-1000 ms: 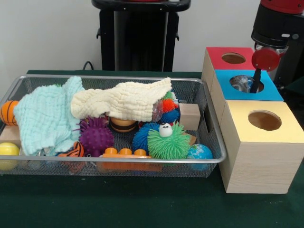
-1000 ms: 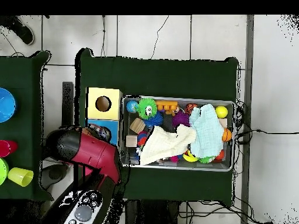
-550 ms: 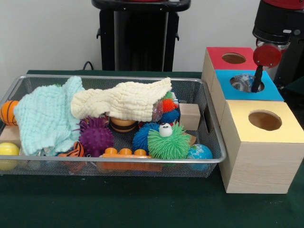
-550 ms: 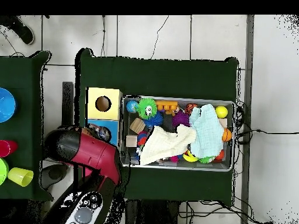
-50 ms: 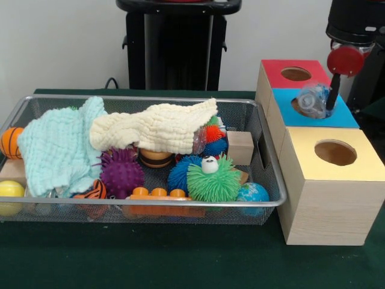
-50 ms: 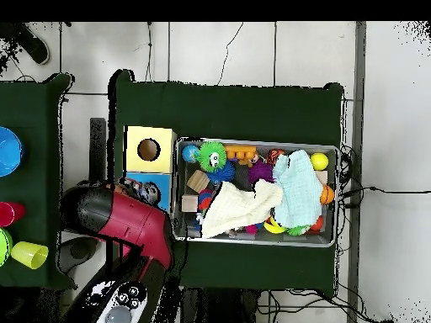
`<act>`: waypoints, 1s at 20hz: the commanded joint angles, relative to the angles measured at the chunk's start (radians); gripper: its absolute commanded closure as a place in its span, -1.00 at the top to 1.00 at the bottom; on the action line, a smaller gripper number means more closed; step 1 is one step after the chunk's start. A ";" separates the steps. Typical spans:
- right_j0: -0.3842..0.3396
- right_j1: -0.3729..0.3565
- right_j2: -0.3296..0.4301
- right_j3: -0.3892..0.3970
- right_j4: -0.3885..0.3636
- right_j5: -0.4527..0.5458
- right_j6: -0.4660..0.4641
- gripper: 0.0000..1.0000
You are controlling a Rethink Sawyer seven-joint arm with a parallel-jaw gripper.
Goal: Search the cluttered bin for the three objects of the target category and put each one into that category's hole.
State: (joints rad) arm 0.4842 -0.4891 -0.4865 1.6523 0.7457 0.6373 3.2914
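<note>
Hanging over the blue box [image 5: 313, 108], the pincer [image 5: 329, 103] is clamped on a clear crinkly ball [image 5: 314, 99], just above the hole, right of the wire bin [image 5: 264, 150].

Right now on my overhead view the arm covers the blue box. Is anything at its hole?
Observer: Yes. From the front, a clear crinkly thing sits at the hole of the blue box, partly above the rim.
Operator: Where is the pincer?
Observer: The pincer hangs right beside that clear thing, over the same hole. I cannot tell whether it grips it.
Operator: And the box hidden behind that one?
Observer: The red box has an open hole with nothing sticking out.
</note>
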 commanded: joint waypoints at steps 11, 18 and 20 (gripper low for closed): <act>-0.038 -0.025 0.056 0.038 -0.041 0.059 0.102 1.00; -0.042 -0.026 0.059 0.052 -0.044 0.043 0.083 1.00; -0.045 -0.028 0.062 0.059 -0.043 0.035 0.076 1.00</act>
State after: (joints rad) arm 0.4819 -0.5178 -0.4865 1.6523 0.7455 0.6450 3.2914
